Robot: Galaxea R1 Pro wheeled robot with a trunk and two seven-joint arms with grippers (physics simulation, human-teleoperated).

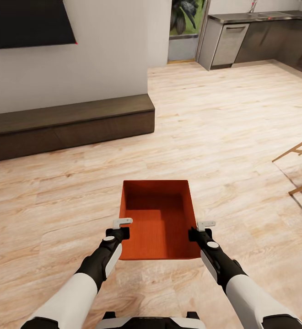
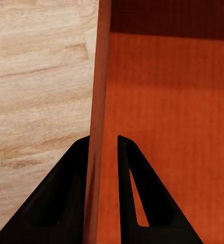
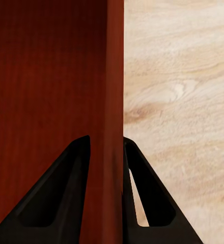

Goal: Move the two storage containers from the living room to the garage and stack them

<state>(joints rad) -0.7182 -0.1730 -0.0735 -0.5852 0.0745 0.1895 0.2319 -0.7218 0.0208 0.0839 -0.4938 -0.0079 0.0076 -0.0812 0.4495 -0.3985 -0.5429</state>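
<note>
Clamping storage container (image 1: 156, 219) walls, left gripper (image 1: 122, 227); right gripper (image 1: 201, 230), above wood floor (image 1: 224, 137)

One orange-red storage container (image 1: 158, 219) is held level above the light wood plank floor (image 1: 224, 137) of the living room, directly ahead of the robot's trunk. It is a rectangular open-top bin with low straight walls and a finely ribbed surface, and its inside is empty. Its long axis runs away from the robot. The left wall (image 2: 99, 101) and right wall (image 3: 114, 101) stand upright, each pinched between black fingers.
</note>
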